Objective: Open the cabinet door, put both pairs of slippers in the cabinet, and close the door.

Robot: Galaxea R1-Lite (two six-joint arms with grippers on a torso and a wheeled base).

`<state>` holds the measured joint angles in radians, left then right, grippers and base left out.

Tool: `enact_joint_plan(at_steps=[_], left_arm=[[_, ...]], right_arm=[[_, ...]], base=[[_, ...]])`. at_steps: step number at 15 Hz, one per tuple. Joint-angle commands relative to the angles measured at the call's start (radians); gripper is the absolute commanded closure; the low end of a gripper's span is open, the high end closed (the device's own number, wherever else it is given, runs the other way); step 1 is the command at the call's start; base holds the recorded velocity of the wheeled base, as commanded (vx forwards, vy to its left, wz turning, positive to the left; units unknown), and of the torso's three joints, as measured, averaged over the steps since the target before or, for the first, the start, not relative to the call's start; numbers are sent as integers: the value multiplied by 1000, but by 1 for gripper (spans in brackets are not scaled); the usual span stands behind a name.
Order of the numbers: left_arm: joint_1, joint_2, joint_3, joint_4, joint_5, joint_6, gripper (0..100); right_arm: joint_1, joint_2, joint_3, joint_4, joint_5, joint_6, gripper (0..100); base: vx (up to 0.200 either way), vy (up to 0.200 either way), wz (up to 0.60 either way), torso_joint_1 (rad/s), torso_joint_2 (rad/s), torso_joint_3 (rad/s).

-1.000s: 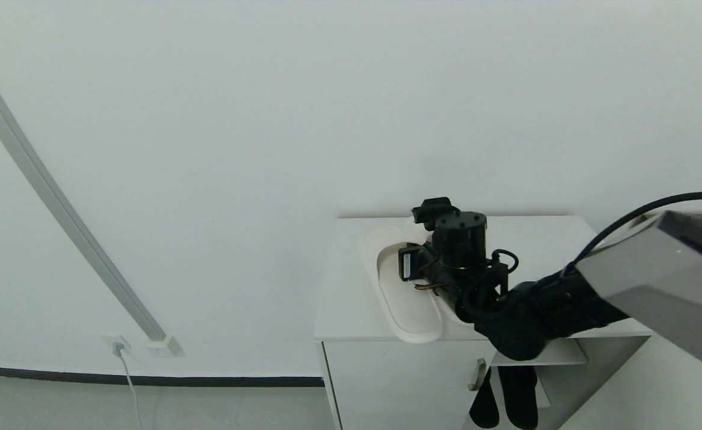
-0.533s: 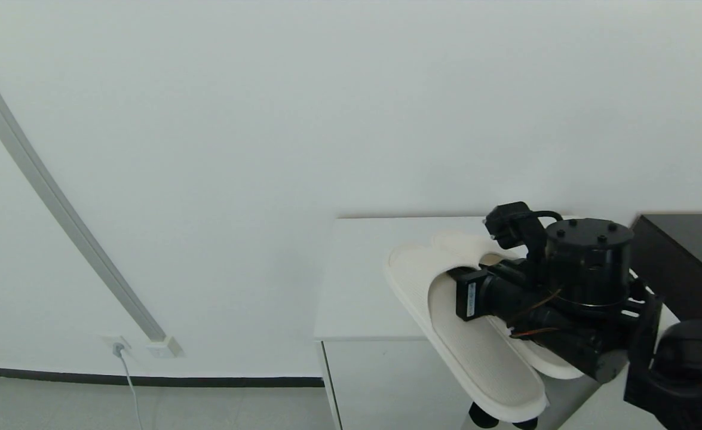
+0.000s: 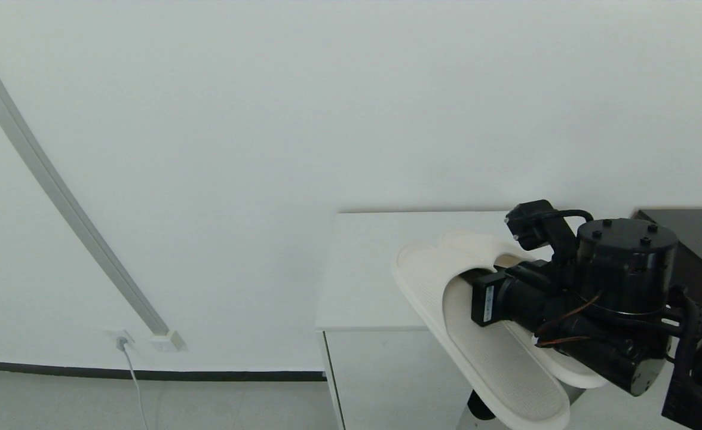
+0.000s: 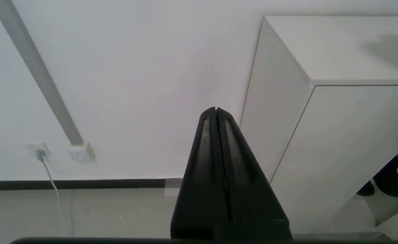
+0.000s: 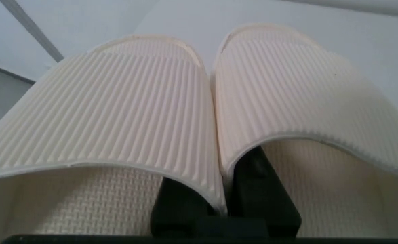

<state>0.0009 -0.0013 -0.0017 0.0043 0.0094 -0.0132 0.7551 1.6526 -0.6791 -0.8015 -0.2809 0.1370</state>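
The right claw (image 5: pixel 224 179) grips a pair of cream slippers (image 3: pixel 494 352). One finger sits inside each slipper, and the two inner sides of the ribbed straps are pinched together between them. The slippers lie side by side and touching. They are tilted, with the toes over the middle of the cabinet (image 3: pixel 362 269) top and the heels sloping down past its front edge. Whether the toes touch the top cannot be told.

The left claw (image 4: pixel 215 112) is closed with nothing in it, its fingers pressed flat against each other. It hangs out in front of the cabinet's left corner, well apart from it.

The white cabinet stands against the wall. Low inside it, just past its white front panel, is a pair of black slippers (image 4: pixel 382 183).

On the wall to the left of the cabinet, a grey strip (image 3: pixel 58 191) runs slantwise down to a socket (image 3: pixel 120 341) near the floor, with a cable plugged into it.
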Motion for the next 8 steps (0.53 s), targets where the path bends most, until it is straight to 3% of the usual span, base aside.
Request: enact_joint_plan(at_steps=[1,5,8], left_arm=[[1,1,0,0,1,-1,100],[-1,1,0,0,1,-1,100],[-1,1,0,0,3,-2,100]], right_arm=[[1,12,1,-4,-3,0,100],[1,18,12,-4,-6,-7,100],[3,18,18,-4,-6,-8,100]], base=[[-200,0,0,-7,-2,-2],[-200,0,0,-2,-1,4],[0,0,0,0,0,0]])
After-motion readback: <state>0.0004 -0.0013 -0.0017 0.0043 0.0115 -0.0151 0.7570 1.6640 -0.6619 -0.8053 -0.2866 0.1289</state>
